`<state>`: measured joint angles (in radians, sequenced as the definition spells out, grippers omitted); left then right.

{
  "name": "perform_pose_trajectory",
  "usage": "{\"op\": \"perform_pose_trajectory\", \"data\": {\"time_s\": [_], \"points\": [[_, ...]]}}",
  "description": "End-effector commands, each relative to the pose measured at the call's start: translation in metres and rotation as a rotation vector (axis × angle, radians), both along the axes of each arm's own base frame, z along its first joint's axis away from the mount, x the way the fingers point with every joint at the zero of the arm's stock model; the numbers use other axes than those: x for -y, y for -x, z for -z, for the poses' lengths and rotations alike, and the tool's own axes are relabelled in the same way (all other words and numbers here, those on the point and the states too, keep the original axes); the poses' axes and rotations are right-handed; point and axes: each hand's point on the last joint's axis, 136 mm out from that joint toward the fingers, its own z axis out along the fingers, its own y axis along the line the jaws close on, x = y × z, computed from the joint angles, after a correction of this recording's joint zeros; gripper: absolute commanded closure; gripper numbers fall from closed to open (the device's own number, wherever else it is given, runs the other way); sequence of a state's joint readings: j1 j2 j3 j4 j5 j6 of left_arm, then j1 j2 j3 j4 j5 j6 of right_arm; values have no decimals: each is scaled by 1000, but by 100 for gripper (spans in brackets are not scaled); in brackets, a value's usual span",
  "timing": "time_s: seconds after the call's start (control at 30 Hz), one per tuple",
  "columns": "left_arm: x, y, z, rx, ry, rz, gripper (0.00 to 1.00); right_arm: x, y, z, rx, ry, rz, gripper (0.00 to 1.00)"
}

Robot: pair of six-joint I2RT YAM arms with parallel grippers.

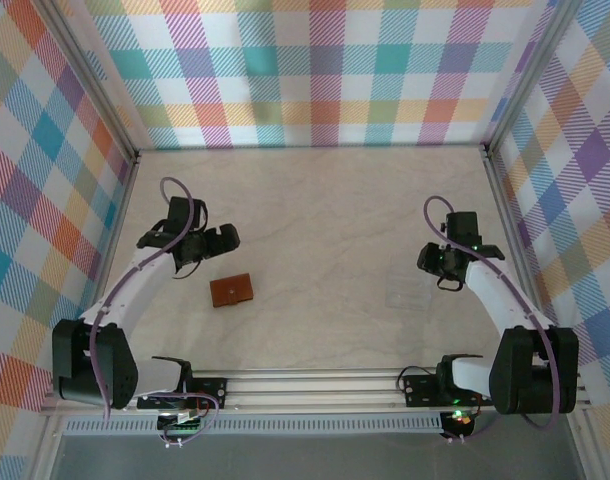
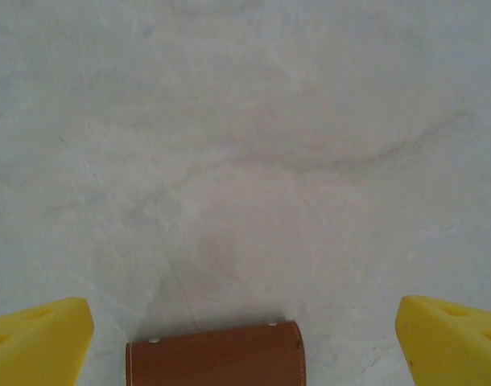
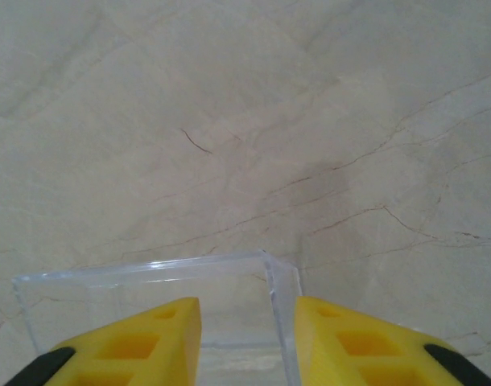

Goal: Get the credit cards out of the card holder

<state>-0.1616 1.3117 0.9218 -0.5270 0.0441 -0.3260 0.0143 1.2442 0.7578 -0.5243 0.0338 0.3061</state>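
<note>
The card holder, a folded brown leather wallet with pale stitching, lies flat on the table left of centre. Its far edge sits at the bottom of the left wrist view. My left gripper hovers just behind it, open wide, with one yellow fingertip on each side and nothing held. The wallet is closed, so the credit cards are hidden. My right gripper is closing over a clear plastic box. The box's right wall stands between its fingers without visible contact.
The clear box sits on the marble-patterned table right of centre. Checked walls enclose the back and both sides. Open tabletop lies between the wallet and the box.
</note>
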Motion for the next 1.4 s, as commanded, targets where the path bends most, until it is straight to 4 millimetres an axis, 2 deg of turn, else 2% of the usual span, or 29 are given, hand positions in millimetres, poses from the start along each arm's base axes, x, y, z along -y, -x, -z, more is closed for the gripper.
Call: {"op": "perform_pose_trajectory", "data": {"time_s": [0.0,0.53,0.77,0.97,1.17,1.37], "points": [[6,9,8,-61,27,1,4,3,3,11,-42,16,-1,66],[9,4,26,-125,6,9,3,2,-7,27,-76,28,-33,81],[16,4,33,-173,-16,43,3,-1,-8,19,-70,37,-42,92],[20,7,45,-223,-28,64,4,-12,-13,7,-72,70,-60,99],[17,15,56,-272,-42,53,5,-39,-29,-10,-57,98,-77,100],[8,26,65,-341,-74,-1,5,-100,-62,-29,-10,103,-164,100]]}}
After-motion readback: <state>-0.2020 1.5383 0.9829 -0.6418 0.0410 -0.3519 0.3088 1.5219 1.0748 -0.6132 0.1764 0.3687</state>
